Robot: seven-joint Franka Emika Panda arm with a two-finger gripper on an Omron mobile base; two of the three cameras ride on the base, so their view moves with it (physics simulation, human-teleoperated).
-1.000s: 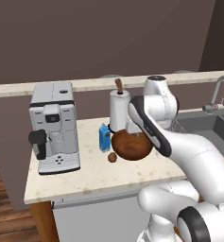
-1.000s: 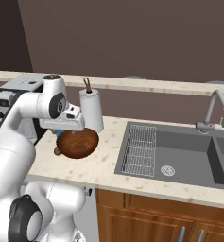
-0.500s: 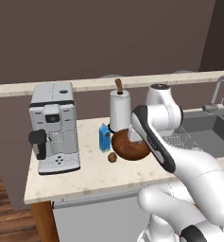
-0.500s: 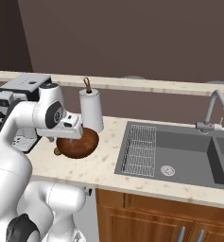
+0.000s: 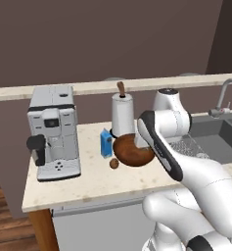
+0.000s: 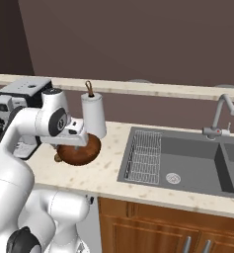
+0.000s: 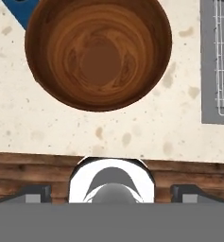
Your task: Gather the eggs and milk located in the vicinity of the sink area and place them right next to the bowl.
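The brown wooden bowl (image 5: 132,149) (image 6: 80,151) (image 7: 98,52) stands on the counter in front of the paper-towel roll. Just left of the bowl is the blue milk carton (image 5: 106,143), and its corner (image 7: 22,11) shows in the hand view. A dark brown egg (image 5: 114,163) (image 6: 58,158) lies on the counter at the bowl's front left. My gripper (image 6: 71,144) (image 7: 113,191) hangs open over the counter's front edge, at the near side of the bowl, with nothing between its fingers. The dark grey sink (image 5: 220,135) (image 6: 187,158) lies to the right.
A silver coffee machine (image 5: 53,132) stands at the counter's left end. The white paper-towel roll (image 5: 122,115) (image 6: 93,116) is behind the bowl. A wire drying rack (image 6: 144,155) (image 7: 222,56) sits in the sink's left part, and the faucet (image 6: 219,118) rises behind the sink.
The arm has folded down and its elbow has shifted slightly toward the sink. The hand stays near the bowl with its jaws open. Carton, egg and bowl have not moved.
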